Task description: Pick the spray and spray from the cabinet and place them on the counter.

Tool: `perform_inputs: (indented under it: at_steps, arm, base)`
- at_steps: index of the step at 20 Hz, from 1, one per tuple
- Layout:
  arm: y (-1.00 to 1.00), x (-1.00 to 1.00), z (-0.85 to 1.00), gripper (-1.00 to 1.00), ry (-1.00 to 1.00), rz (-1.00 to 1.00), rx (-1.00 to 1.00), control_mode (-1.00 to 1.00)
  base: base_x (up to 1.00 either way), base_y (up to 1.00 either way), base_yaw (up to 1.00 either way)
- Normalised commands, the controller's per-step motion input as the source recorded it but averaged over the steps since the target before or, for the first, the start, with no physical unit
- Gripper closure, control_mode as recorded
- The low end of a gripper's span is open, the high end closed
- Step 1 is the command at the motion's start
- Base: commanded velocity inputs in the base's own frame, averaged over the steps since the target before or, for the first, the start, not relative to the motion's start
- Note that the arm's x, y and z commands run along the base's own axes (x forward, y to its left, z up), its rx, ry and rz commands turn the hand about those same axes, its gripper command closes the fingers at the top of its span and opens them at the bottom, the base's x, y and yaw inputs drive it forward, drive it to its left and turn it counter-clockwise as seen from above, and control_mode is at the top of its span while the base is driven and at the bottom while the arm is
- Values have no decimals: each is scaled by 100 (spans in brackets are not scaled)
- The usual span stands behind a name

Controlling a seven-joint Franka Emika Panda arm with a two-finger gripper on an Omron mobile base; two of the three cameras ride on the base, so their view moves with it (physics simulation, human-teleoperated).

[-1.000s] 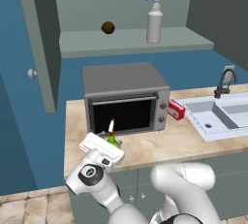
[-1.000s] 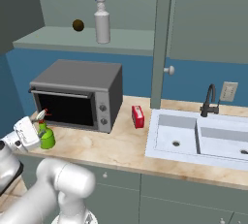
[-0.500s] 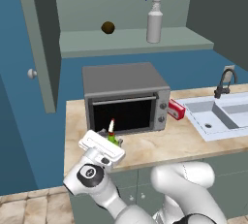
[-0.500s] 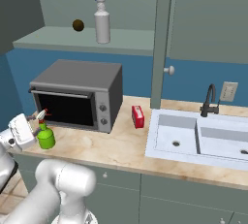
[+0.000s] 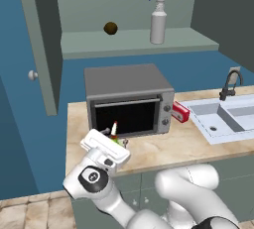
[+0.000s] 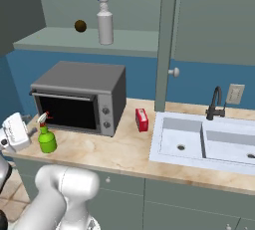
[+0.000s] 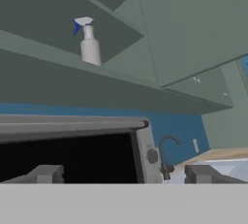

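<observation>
Fingers [image 7: 46, 173] spread wide and drawn back from green bottle [image 6: 47, 137], left upright on counter [image 6: 124, 152]; grey-white bottle [image 7: 89, 45] high above, next.

claw [image 6: 31, 133]: drawn back off green spray [image 6: 47, 137]; bottle now standing free on counter [image 6: 119, 149]

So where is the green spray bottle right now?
The green spray bottle stands on the counter in front of the toaster oven, beside the open gripper.
</observation>
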Motion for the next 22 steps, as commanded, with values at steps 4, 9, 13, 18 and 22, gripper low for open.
perform_inputs:
  at_steps: [4,9,13,18,22]
  arm:
    - [-15,-20,41,-100,1,0,1,-100]
    - [-17,-18,46,-100,1,0,2,-100]
    - [-17,-18,49,-100,2,0,2,-100]
    - [-17,-17,49,-100,2,0,2,-100]
    - [-22,-14,53,-100,0,0,6,-100]
  base:
    - [0,0,0]
    - [0,0,0]
    - [0,0,0]
    - [0,0,0]
    - [0,0,0]
